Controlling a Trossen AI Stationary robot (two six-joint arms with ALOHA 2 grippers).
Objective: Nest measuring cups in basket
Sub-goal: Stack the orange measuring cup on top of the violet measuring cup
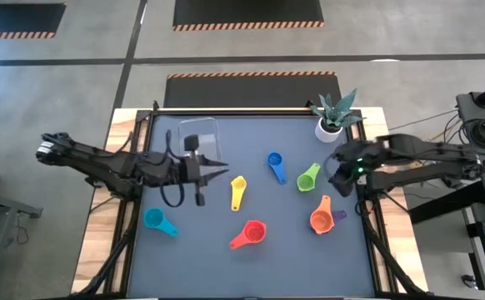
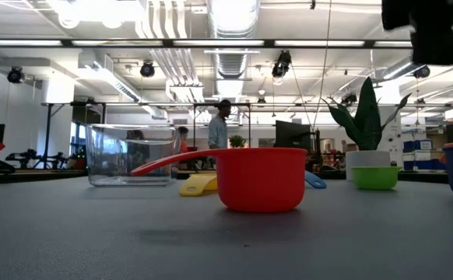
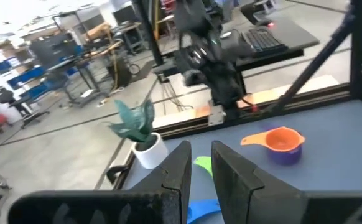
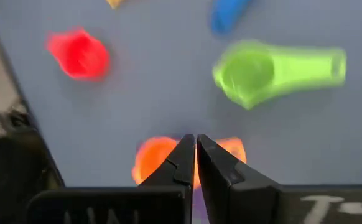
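- High view shows you the desk (image 1: 251,167), a dark mat on a wooden frame, with both arms reaching in from its two sides.
- The basket (image 1: 199,136) stands in the far left part of the desk, and you can see no cup in it.
- The left gripper (image 1: 222,169) is over the desk between the basket and the yellow cup (image 1: 237,192); in the left wrist view its fingers (image 3: 180,171) stand a little apart and hold nothing.
- The right gripper (image 1: 340,177) is near the right edge, just beside the green cup (image 1: 308,177); in the right wrist view its fingers (image 4: 182,163) are together, with the orange cup (image 4: 151,157) below them.
- A white plant pot (image 1: 329,129) stands at the far right corner.
- You find the cups spread apart on the desk: red cup (image 1: 250,234) in front, teal cup (image 1: 157,222) at front left, blue cup (image 1: 277,165) in the middle, and the orange cup sitting on the purple cup (image 1: 339,217).
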